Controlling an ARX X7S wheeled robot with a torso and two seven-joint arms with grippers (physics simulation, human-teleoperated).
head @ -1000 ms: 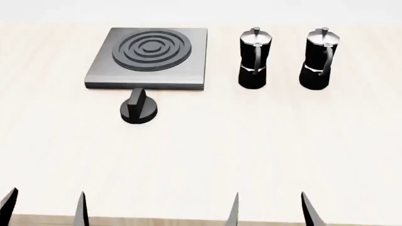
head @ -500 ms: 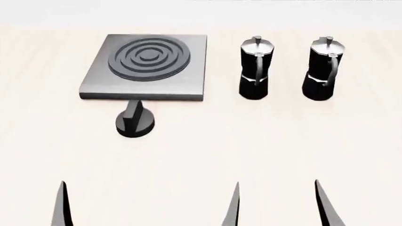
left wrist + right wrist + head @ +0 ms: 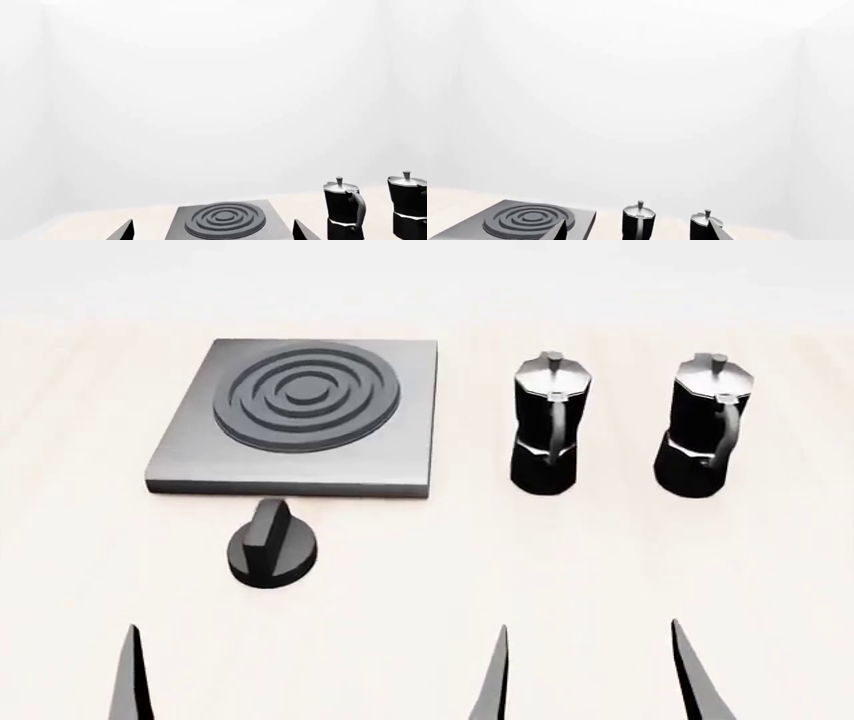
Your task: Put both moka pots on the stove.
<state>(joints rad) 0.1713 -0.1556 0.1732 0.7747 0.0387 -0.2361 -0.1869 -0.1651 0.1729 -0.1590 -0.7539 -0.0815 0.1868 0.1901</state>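
Observation:
Two black moka pots with silver lids stand upright side by side on the light table, one (image 3: 545, 427) nearer the stove and one (image 3: 703, 430) further right. The grey stove (image 3: 400, 455) lies left of them with nothing on its ring burner. My right gripper (image 3: 594, 680) is open near the table's front edge, well short of the pots, which also show between its tips in the right wrist view (image 3: 639, 232). My left gripper (image 3: 213, 231) is open and empty, facing the stove (image 3: 181, 229). Only one of its fingers (image 3: 131, 680) shows in the head view.
A low round black knob (image 3: 272, 545) with a ridge sits on the table just in front of the stove's near edge. Bare tabletop (image 3: 441, 570) lies between the grippers and the objects. White walls rise behind the table.
The stove, knob and pots have slid lower in the head view as that view shifted. The right fingers stand wider apart, and the left gripper's outer finger has left the frame.

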